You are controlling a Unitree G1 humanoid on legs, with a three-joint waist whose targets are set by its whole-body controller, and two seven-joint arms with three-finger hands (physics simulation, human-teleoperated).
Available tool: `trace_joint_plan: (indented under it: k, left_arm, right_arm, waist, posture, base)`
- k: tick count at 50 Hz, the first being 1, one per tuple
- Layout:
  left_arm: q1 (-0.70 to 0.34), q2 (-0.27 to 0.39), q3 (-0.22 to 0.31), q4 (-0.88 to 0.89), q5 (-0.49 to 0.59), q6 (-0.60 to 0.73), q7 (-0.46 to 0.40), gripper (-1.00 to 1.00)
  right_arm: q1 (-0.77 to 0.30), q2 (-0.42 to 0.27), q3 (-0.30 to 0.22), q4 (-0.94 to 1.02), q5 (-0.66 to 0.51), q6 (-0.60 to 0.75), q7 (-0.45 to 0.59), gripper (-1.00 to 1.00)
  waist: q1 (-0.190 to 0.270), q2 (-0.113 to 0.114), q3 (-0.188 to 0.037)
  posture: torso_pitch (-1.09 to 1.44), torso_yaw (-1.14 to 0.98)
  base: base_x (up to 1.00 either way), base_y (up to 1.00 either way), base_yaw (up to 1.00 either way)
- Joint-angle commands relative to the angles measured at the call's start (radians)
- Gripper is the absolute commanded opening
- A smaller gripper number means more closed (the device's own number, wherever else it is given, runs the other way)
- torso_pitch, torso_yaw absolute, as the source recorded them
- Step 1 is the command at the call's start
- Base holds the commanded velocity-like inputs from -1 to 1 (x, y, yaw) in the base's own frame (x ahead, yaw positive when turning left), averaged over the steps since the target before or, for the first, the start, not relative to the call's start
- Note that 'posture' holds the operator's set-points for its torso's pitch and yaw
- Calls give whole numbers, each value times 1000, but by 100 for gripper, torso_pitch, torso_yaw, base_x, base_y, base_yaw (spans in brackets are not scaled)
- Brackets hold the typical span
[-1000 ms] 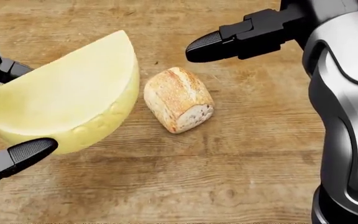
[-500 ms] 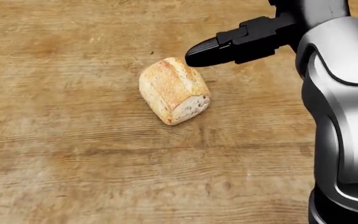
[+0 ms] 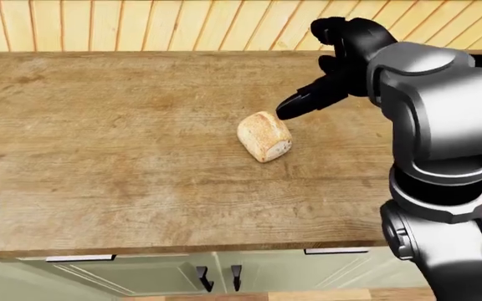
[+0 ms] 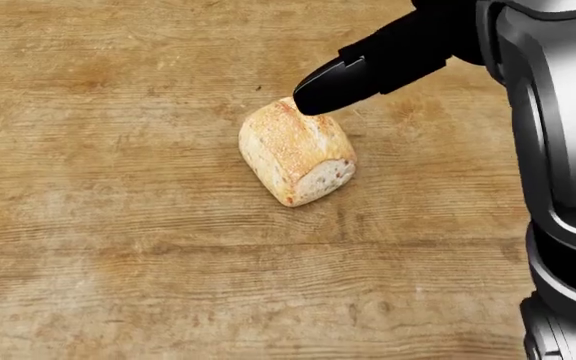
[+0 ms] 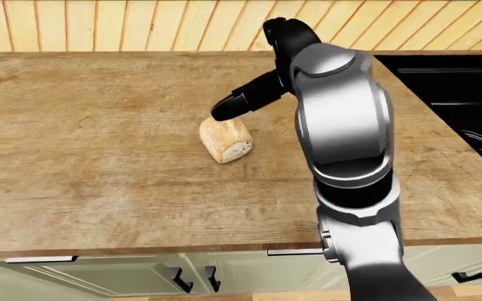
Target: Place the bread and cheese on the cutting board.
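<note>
Right robot hand (image 4: 320,93) hangs at the top end of the golden crusty bread roll (image 4: 296,151), 1 black fingertip over its crust; whether it is released or clenched, I cannot tell. Reaching for the bread seems underway; next, fingers must straddle it. Wooden table (image 4: 118,225) carries it; cheese and board are unseen.

bread (image 4: 296,152) on counter (image 4: 118,247) | right hand (image 4: 343,81) fingers above-right
</note>
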Motion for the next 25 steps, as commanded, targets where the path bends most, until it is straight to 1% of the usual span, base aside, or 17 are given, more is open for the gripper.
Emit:
trace_joint_plan:
  k: [1, 4, 7, 9, 14, 16, 19, 22, 25]
  left_arm:
    - [-28, 12, 5, -1, -26, 0, 17, -100]
    - [-26, 27, 16, 2, -57, 0, 34, -100]
    - [-11, 26, 24, -5, -88, 0, 62, -100]
    - [7, 19, 29, -16, -108, 0, 84, -100]
    - [44, 17, 34, -31, -166, 0, 133, -100]
    - [54, 21, 37, -37, -193, 0, 151, -100]
    - [55, 17, 51, -37, -241, 0, 180, -100]
    - [63, 26, 60, -39, -292, 0, 217, -100]
    - [84, 52, 61, -52, -345, 0, 248, -100]
  right_arm:
    - [-47, -17, 19, 3, -30, 4, 17, 100]
    - [-62, -7, 64, 27, -57, 10, 40, 100]
    - [-52, 10, 92, 26, -92, 11, 64, 100]
    - [-39, 32, 89, 19, -117, 6, 69, 100]
    - [-1, 82, 86, 26, -186, -59, 78, 100]
    - [14, 100, 97, 44, -221, -96, 80, 100]
    - [17, 139, 97, 81, -279, -151, 90, 100]
    - [43, 193, 104, 118, -335, -199, 108, 100]
    - [68, 238, 101, 146, -391, -239, 134, 100]
  waist:
    - [-3, 11, -27]
    - [-5, 13, -25]
    - [-6, 17, -24]
    - [-6, 20, -24]
    - [-5, 26, -29]
    - [-6, 29, -31]
    - [-9, 33, -34]
    - [-13, 37, -35]
    - [-17, 41, -37]
  posture:
    - [0, 0]
    - [0, 0]
    - [0, 0]
    - [0, 0]
    - [0, 0]
    - [0, 0]
    - [0, 0]
    - [0, 0]
    - [0, 0]
  base:
    - [0, 0, 0]
    - [0, 0, 0]
    - [0, 0, 0]
    - [0, 0, 0]
    - [0, 0, 0]
    - [0, 0, 0]
    - [0, 0, 0]
    - [0, 0, 0]
    - [0, 0, 0]
